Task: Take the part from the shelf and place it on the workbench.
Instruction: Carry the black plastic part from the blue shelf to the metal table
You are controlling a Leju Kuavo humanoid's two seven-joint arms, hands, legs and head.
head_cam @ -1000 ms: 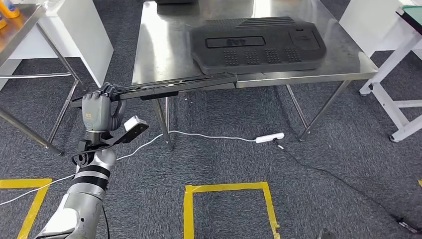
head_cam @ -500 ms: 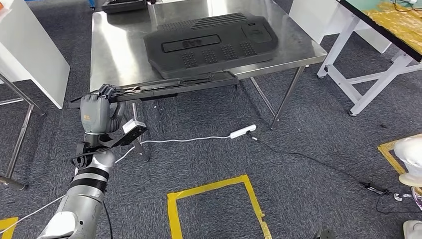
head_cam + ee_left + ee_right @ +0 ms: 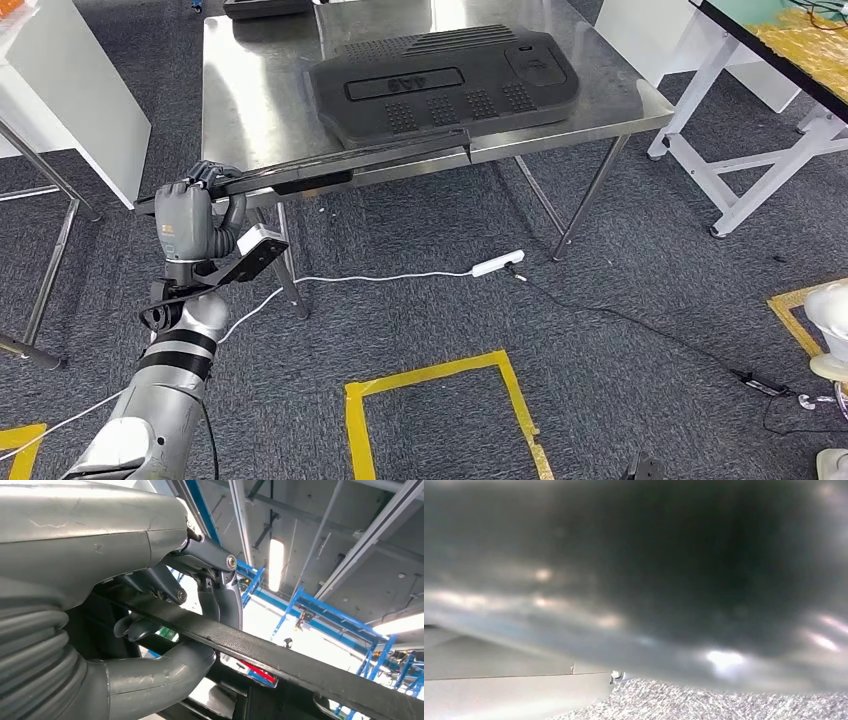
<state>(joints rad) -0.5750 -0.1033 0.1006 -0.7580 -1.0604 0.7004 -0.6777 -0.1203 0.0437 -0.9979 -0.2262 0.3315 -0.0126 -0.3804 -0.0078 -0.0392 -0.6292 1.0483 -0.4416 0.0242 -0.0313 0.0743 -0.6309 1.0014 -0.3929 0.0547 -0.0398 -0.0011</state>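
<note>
My left hand [image 3: 187,215] grips one end of a long, thin black part [image 3: 330,166]. The part is held level and reaches rightward in front of the near edge of the steel workbench [image 3: 250,90], at about the height of its top. In the left wrist view the fingers [image 3: 220,587] and thumb wrap around the black part [image 3: 280,662], which runs across the picture. A large black moulded panel [image 3: 450,85] lies on the workbench top. The right wrist view is a dark blur over grey carpet.
A white power strip [image 3: 498,263] and its cables trail over the grey carpet under and right of the workbench. Yellow tape [image 3: 440,385] marks a square on the floor. A white-framed table [image 3: 745,175] stands to the right, a white cabinet [image 3: 75,90] to the left.
The camera has turned, so the whole scene has shifted. The workbench now sits more centred. My left hand still holds the part the same way, a little higher in the picture.
</note>
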